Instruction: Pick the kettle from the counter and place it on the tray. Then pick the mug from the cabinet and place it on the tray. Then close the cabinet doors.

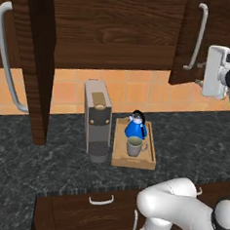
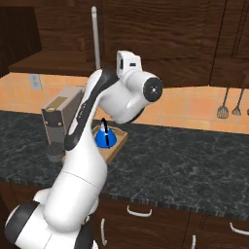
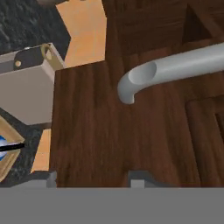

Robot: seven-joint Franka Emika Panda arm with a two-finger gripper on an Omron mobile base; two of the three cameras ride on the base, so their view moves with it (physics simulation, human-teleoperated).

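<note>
The blue kettle and the grey-beige mug both stand on the wooden tray, which rests on the dark counter beside the coffee machine. The kettle also peeks out behind my arm in the right base view. Both cabinet doors stand open: the left door and the right door with its silver bar handle. My gripper is right at the lower outer face of the right door. In the hand view the gripper is open, close against the door face, just below the handle's end.
A grey coffee machine stands left of the tray. Lower drawers run under the counter. Utensils hang on the tiled wall at the right. My own arm blocks much of the tray in the right base view.
</note>
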